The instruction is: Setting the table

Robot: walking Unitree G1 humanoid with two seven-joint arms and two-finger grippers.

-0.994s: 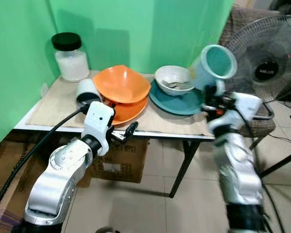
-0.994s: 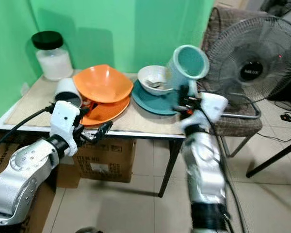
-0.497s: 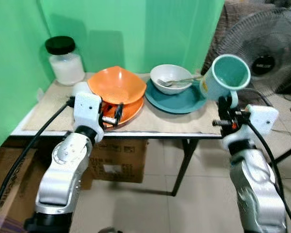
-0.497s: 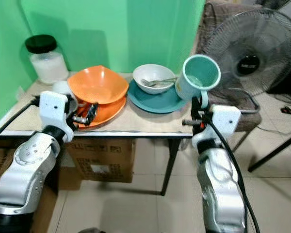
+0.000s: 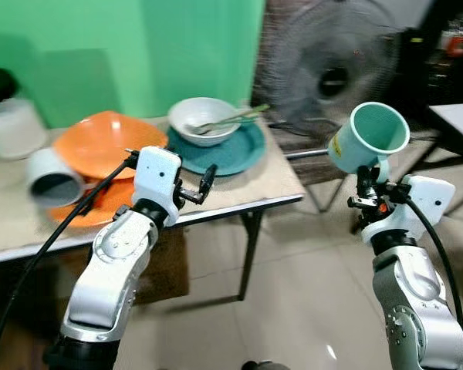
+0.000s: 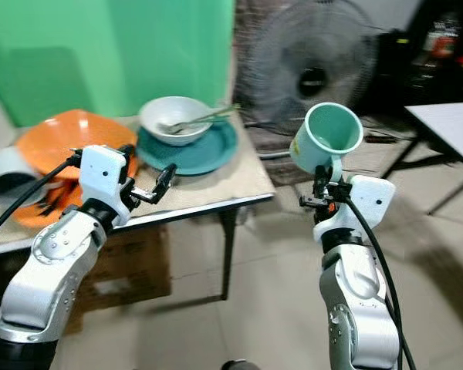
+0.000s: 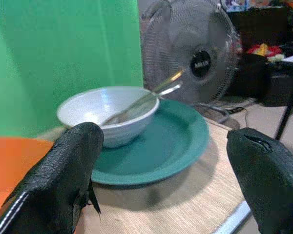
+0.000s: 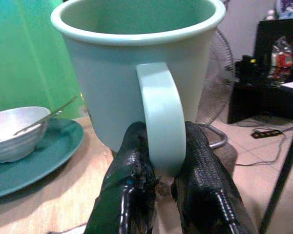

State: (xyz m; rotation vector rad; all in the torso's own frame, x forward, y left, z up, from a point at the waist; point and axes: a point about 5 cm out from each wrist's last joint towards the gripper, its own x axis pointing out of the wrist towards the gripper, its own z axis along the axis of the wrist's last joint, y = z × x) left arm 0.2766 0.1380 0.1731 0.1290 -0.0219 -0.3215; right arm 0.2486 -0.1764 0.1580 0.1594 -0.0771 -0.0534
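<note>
Two hands are up in front of me, and only one has anything in it. Starting at my left, a white cup (image 5: 52,179) lies on its side at the desk (image 5: 282,185) edge, just beside the orange bowl (image 5: 100,141) that sits stacked on an orange plate (image 5: 112,198). My left hand (image 5: 204,183) hovers above the desk's front edge with its fingers (image 7: 68,180) spread wide and nothing between them; looking along it, I see the teal plate (image 7: 168,146) ahead, carrying the white bowl (image 7: 105,109) with a spoon (image 7: 144,97) leaning out over its rim. Behind the desk stands a fan (image 5: 328,73).

Further right, clear of the desk and over open floor, my right hand (image 5: 364,187) pinches the handle of the mint-green mug (image 5: 368,139), one finger pad (image 8: 132,161) on each side of the loop, with the mug tipped so its mouth faces up and slightly back toward me. At the far right a corner of a pale second table (image 5: 457,119) shows.

As I judge it, the setting has barely begun: the dishes are crowded together on the desk, none laid out as a place, and the mug is in the air, not yet set down anywhere. Every piece is left to place
</note>
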